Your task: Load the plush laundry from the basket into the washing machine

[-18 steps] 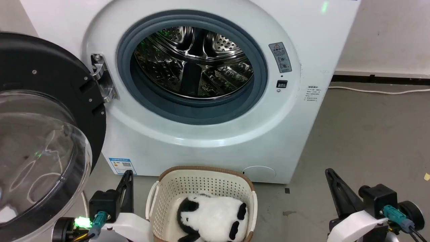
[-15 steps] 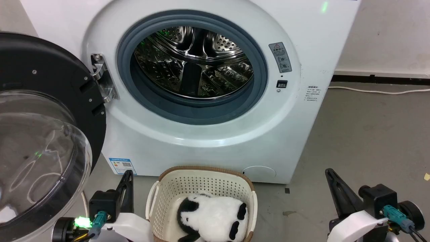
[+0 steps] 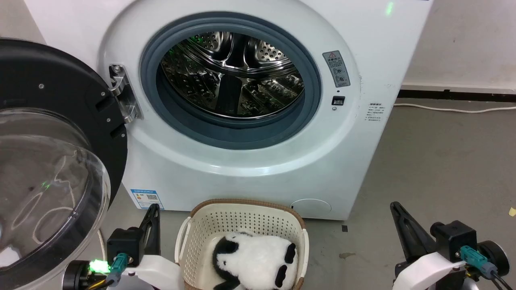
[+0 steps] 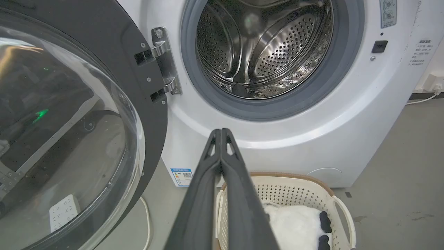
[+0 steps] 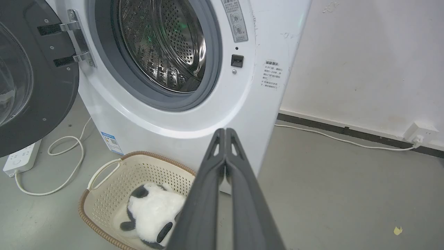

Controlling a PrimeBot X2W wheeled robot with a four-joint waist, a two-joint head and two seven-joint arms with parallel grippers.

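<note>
The lower part of the plush laundry (image 3: 252,262) is cut off by the head view's bottom edge. What shows is a white, black-patched heap lying inside the basket (image 3: 242,211), which stands on the floor just in front of the washing machine (image 3: 250,173). In the left wrist view the left pincer (image 4: 221,132), its fingers pressed together on nothing, covers much of the basket's left side. The right pincer (image 5: 225,131), likewise pressed together and empty, hides part of the toy in its own view. The door (image 3: 52,181) is swung open on the left, its far left edge out of frame, leaving the steel drum (image 3: 229,76) exposed. The machine's labels are too small to read. A power strip (image 5: 19,158) and looped white cable (image 5: 66,152) lie on the floor below the door.
</note>
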